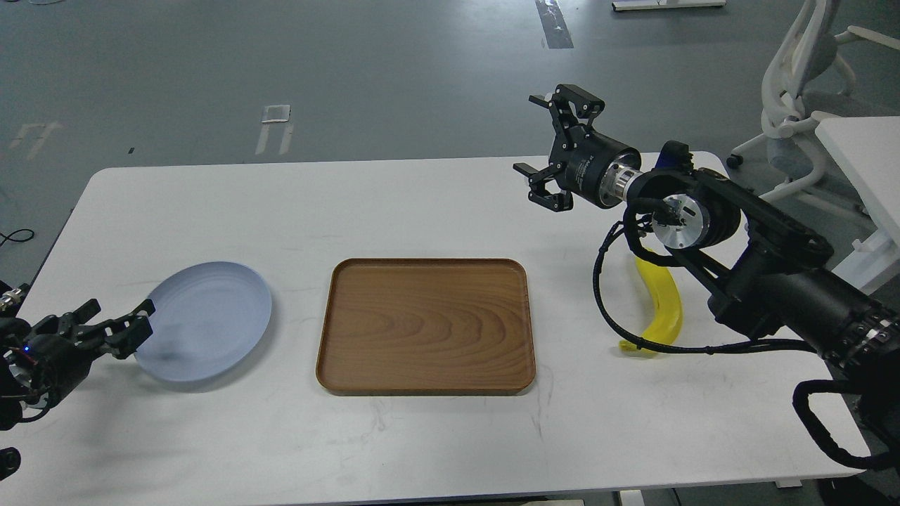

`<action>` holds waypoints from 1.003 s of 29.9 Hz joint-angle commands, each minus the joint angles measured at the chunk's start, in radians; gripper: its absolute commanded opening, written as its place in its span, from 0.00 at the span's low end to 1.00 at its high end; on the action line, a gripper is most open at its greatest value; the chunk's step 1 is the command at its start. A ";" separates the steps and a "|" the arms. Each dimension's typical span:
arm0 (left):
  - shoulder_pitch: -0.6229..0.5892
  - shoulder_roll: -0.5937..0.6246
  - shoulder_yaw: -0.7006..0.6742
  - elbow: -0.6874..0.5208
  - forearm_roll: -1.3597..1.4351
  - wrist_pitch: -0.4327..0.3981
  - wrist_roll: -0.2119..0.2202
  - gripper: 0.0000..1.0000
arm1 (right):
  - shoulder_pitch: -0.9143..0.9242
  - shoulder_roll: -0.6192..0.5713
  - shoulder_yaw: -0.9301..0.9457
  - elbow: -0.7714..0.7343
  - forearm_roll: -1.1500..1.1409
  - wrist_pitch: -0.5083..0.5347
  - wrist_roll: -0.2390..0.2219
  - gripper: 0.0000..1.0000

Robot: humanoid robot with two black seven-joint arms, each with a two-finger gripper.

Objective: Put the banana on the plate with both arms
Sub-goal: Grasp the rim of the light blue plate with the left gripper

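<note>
Writing: small pale print runs along the black wrist body of the right arm (759, 253), too small to read; nothing else in the scene carries a legible label.
Right pincer (545, 147): raised above the far right part of the bench (422, 436), fingers spread wide apart, nothing between them.
Left pincer (116, 325): low at the near left, fingers parted, tips at the left rim of the plate (207, 320); whether they touch or clasp the rim cannot be made out.
Left arm (35, 358): mostly cut off by the left edge; a small blue light shows on it.
Banana (664, 313): lying on the bench at the right, well apart from the plate, right of the tray (425, 327); its far end is hidden behind the right arm and a black cable crosses its near end.
Plate: on the bench at the left, just left of the tray, nothing on it; a dark shadow falls on its near left part.
Tray: brown wood, middle of the bench, bare.
Chair (801, 84): white, on the floor at far right, partly cut off by the edge.
</note>
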State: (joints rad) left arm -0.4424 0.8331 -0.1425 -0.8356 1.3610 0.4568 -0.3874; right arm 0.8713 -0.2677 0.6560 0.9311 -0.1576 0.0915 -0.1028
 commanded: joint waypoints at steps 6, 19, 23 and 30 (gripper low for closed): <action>0.007 -0.037 0.001 0.003 -0.003 -0.001 -0.001 0.82 | -0.005 -0.008 -0.001 0.000 0.000 -0.003 0.000 1.00; 0.007 -0.046 0.001 0.030 -0.029 -0.010 -0.007 0.82 | -0.008 -0.010 -0.001 0.000 0.000 -0.003 0.000 1.00; 0.008 -0.048 0.003 0.030 -0.029 -0.010 -0.018 0.64 | -0.008 -0.010 -0.001 0.000 0.000 -0.003 0.000 1.00; 0.030 -0.048 0.006 0.047 -0.026 -0.013 -0.028 0.19 | -0.009 -0.015 -0.001 0.000 0.000 -0.003 0.000 1.00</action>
State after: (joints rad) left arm -0.4145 0.7855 -0.1378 -0.7912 1.3335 0.4446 -0.4082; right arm 0.8628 -0.2793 0.6550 0.9311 -0.1580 0.0889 -0.1028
